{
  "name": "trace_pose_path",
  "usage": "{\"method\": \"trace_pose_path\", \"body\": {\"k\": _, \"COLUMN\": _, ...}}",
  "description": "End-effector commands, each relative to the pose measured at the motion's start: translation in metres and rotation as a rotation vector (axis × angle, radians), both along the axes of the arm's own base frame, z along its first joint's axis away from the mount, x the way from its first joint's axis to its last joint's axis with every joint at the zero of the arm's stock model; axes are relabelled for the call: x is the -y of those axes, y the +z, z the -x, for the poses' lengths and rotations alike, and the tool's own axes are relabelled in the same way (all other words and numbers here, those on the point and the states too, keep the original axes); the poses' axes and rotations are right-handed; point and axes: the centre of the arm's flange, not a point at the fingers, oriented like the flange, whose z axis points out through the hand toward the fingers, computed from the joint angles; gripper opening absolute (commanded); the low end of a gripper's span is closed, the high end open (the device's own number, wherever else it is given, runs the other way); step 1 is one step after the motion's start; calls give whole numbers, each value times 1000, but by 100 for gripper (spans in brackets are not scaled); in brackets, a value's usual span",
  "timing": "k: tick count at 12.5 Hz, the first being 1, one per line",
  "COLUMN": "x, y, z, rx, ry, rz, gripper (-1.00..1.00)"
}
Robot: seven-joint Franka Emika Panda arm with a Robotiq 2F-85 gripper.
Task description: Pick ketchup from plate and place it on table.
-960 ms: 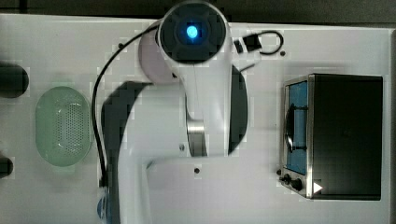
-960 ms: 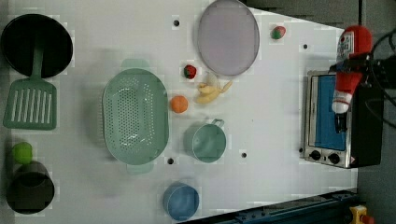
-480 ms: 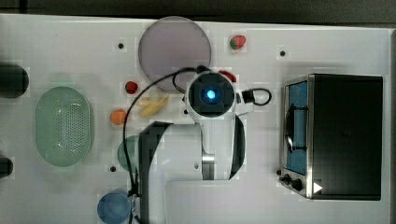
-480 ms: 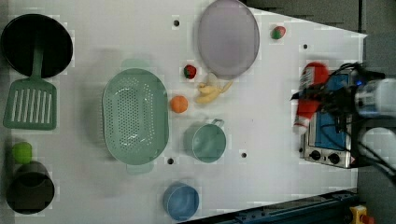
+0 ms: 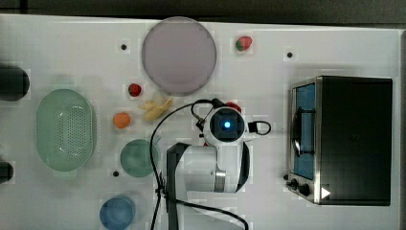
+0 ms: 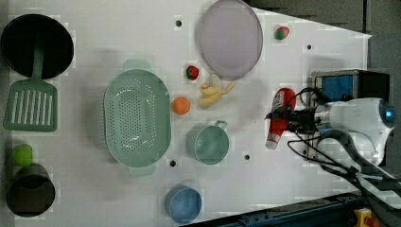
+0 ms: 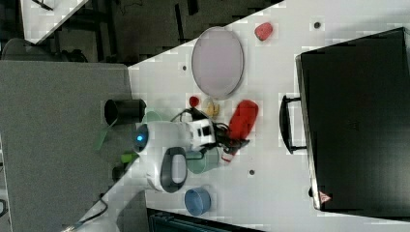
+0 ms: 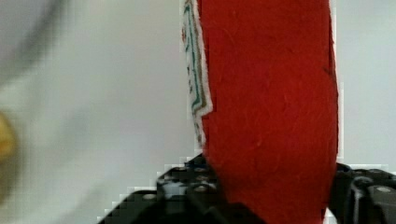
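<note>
tool (image 6: 280, 119) gripping ketchup (image 6: 279, 116), arm bent low

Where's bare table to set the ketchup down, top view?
Bare table runs between the arm's base and the dark box, and between the plate and that box, past the strawberry piece. Crowded on the top view's left: basket, green cup, banana, orange ball.

No words, brand names or numbers can be read. The ketchup bottle (image 8: 271, 107) carries a whitish label with green and red marks along one edge, seen side-on and unreadable. The black oven (image 7: 358, 121) bears a small red triangular sign near one corner.
</note>
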Motion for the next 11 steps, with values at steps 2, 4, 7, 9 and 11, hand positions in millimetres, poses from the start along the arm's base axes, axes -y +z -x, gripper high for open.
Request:
{"method": "trace_pose_path", "body": {"k": 2, "x": -4, "y": 19, "z": -13, "rx": 95, "ry": -32, "rz": 2, "gripper": 93}}
{"method": "trace_pose_path", "body": {"k": 4, "x": -3, "y": 33, "z": -18, "rx": 124, "ry": -32, "rz": 4, "gripper": 100}}
{"method": "trace_pose_path", "body": {"k": 7, "x": -1, "y": 97, "z": -39, "rx": 223, "ry": -38, "rz": 14, "gripper": 100}}
{"method": "trace_pose_path", "body": {"k": 9, "x": 0, "y": 145, "z": -48, "rx": 210, "ry": -40, "rz": 19, "gripper": 100}}
{"method": "trace_pose_path", "body": {"k": 11, "x": 1, "y": 201, "z": -58, "rx": 198, "ry": -102, "rz": 15, "gripper": 100}}
